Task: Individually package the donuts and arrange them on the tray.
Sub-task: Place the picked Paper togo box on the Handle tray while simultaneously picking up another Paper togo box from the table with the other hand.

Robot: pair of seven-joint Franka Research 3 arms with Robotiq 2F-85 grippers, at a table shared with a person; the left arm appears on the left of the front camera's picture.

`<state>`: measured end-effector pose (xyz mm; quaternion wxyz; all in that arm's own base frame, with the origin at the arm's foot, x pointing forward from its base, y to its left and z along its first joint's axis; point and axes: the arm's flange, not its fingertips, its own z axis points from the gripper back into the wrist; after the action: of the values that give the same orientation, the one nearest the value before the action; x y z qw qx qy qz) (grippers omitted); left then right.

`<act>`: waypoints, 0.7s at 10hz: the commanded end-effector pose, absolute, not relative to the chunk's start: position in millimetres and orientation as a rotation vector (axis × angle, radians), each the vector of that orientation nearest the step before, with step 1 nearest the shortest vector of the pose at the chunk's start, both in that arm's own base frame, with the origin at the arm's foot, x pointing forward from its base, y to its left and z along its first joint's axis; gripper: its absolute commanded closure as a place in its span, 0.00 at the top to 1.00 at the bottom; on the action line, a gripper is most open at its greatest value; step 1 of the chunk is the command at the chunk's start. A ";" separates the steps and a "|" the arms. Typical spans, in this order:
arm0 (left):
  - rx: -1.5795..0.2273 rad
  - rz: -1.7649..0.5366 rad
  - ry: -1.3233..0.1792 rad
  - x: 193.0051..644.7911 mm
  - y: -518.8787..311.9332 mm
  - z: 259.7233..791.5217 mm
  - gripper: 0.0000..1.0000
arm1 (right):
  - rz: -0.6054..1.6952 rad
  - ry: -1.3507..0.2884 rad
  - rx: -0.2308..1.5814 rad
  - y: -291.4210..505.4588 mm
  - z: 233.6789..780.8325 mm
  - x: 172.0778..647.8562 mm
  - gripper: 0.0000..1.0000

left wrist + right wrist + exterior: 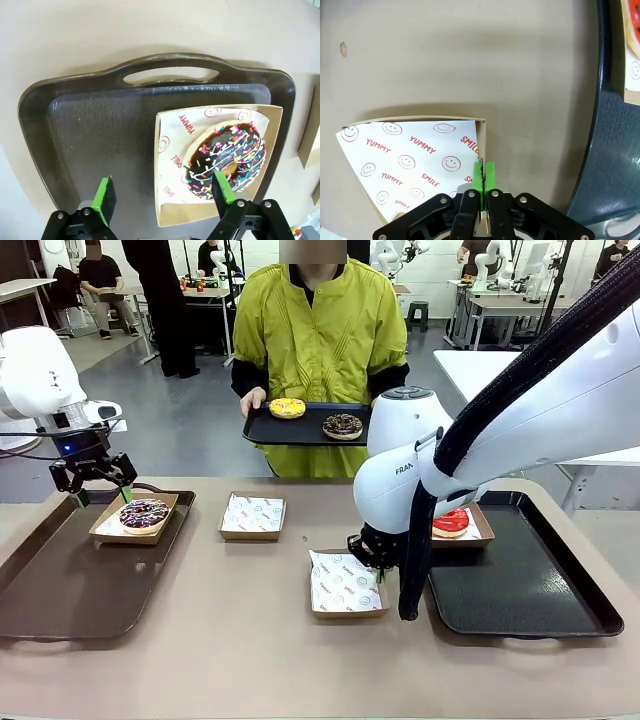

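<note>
1. I see the left gripper [102,496] with its jaws spread wide and nothing between the green pads [105,195].
2. The sprinkled donut [227,157] is a ring with glossy dark icing and coloured sprinkles; it lies in a shallow cardboard lined box [172,150] on the textured brown tray [100,125]; 1 pad overlaps the donut's edge, the other hangs over bare tray.
3. The right gripper [483,175] has its pads pinched flat on the thin side wall of an empty box [415,155] lined with smiley-print paper.
4. The red donut [452,521], glossy, sits boxed on the black tray [520,590], near that gripper.
5. The yellow donut [287,408] and chocolate donut [343,425] rest on the person's tray [300,432], well apart from both grippers.
</note>
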<state>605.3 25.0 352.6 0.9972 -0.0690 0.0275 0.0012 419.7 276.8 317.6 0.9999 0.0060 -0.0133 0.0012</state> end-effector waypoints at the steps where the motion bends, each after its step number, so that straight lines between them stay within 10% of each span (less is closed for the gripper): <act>1: -0.179 -0.018 0.059 602.7 31.4 360.0 1.00 | -0.030 -0.049 -0.014 279.0 320.4 419.7 0.00; 7: -0.725 -0.031 -0.115 484.5 98.1 447.5 1.00 | -0.018 0.024 0.104 238.5 442.5 486.1 0.00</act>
<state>522.7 80.5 442.6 0.9539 -0.2969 -0.0441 0.0006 470.9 241.6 430.7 0.9986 0.0510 -0.0068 -0.0086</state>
